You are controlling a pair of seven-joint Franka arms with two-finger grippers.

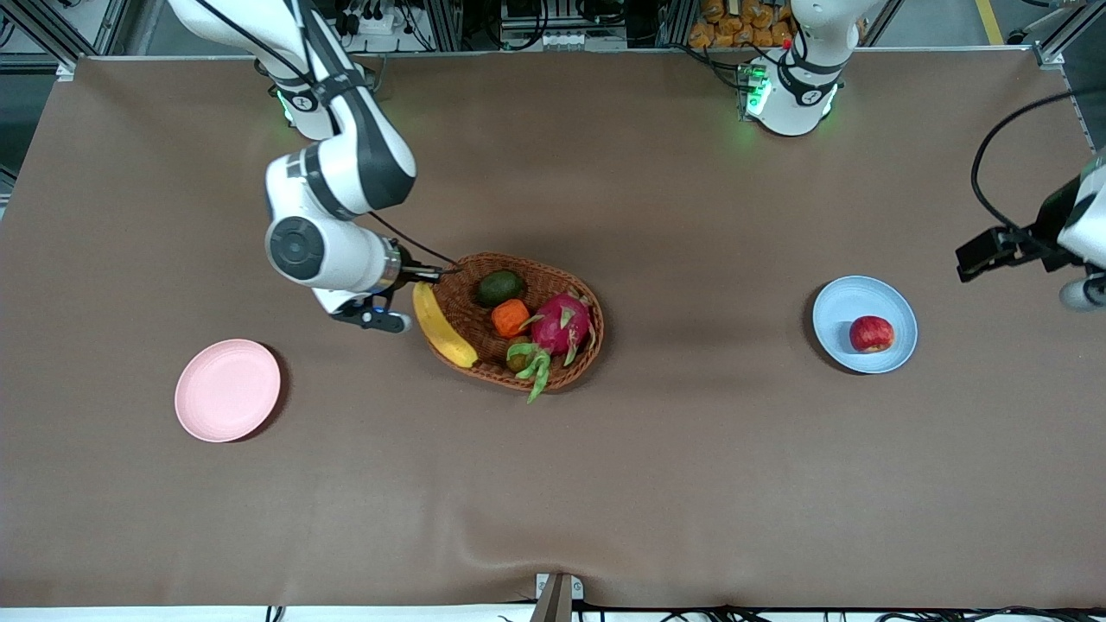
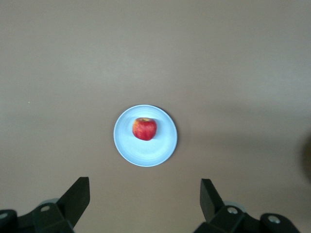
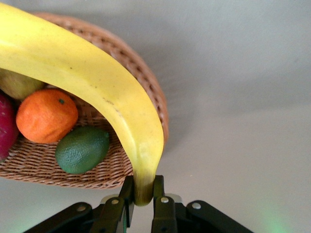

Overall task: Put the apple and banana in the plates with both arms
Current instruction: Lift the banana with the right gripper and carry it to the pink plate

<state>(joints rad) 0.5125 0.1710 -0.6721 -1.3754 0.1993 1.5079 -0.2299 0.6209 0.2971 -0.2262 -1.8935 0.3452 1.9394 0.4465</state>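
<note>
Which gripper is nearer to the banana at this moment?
Right. The right gripper is shut on the banana at its tip, by the basket. The left gripper hangs open above the blue plate.

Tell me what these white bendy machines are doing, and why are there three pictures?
They are two robot arms bolted to a brown table. One picture looks down from a high camera; the other two come from small cameras on each arm's wrist.

In the middle sits a wicker basket holding an orange fruit, a green fruit and a pink dragon fruit. The right end effector has pinched the banana's tip; the banana hangs above the basket's rim.

A pink plate, with nothing on it, waits toward the right arm's end. The blue plate, toward the left arm's end, already holds the apple. The left end effector hangs open, high above that plate, waiting.
</note>
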